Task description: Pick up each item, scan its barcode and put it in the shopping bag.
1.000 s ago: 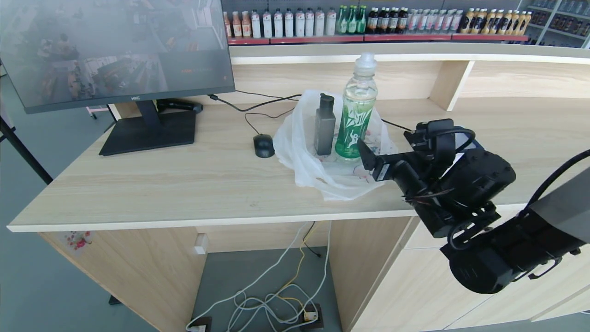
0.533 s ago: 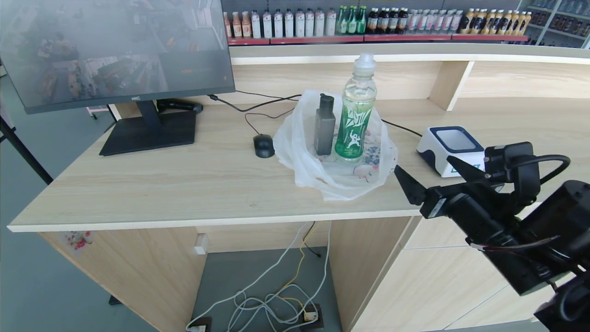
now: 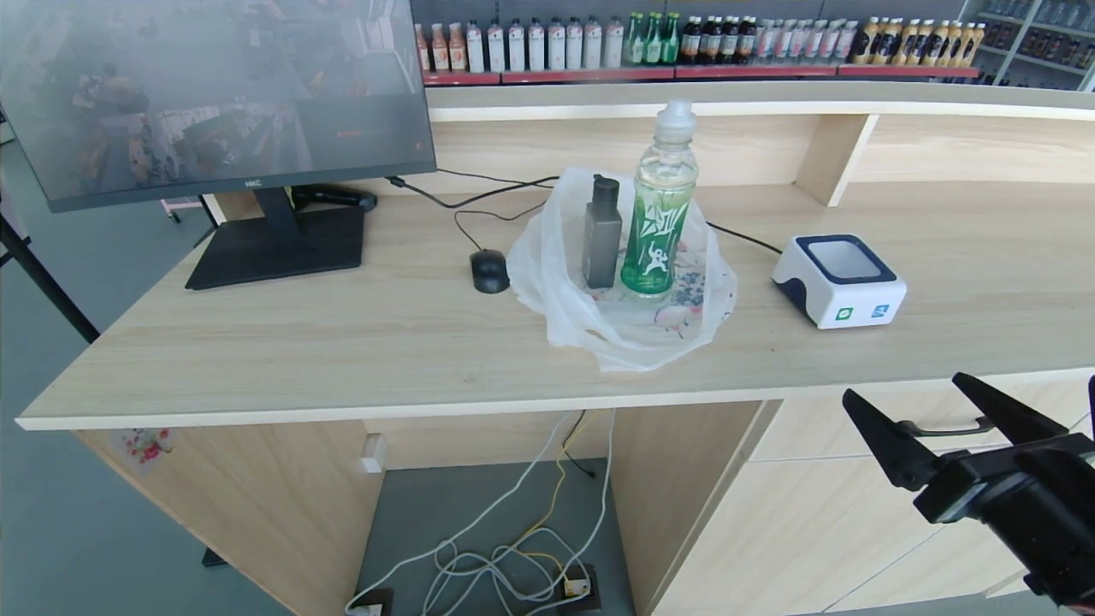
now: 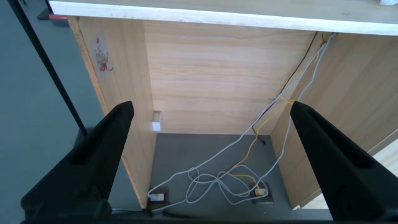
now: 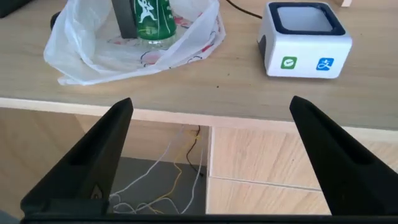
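Observation:
A green drink bottle [image 3: 659, 210] and a dark grey bottle [image 3: 602, 232] stand upright inside the white plastic shopping bag [image 3: 629, 321] on the wooden counter [image 3: 342, 325]. The same green bottle [image 5: 149, 17] and bag [image 5: 134, 53] show in the right wrist view. A white and blue barcode scanner [image 3: 838, 281] [image 5: 305, 38] sits to the right of the bag. My right gripper [image 3: 937, 419] [image 5: 208, 158] hangs open and empty in front of the counter's front edge, right of the bag. My left gripper [image 4: 211, 155] is open and empty, low in front of the counter's underside.
A monitor [image 3: 205, 94] on a black stand occupies the counter's left side, with a black mouse [image 3: 489, 269] beside the bag. Cables [image 3: 505, 556] lie on the floor under the counter. Drawers [image 3: 821, 505] sit below my right gripper. Bottle shelves [image 3: 684, 38] line the back.
My right arm has drawn back from beside the bag to in front of the counter's edge, uncovering the scanner. The bottles and bag have stayed put.

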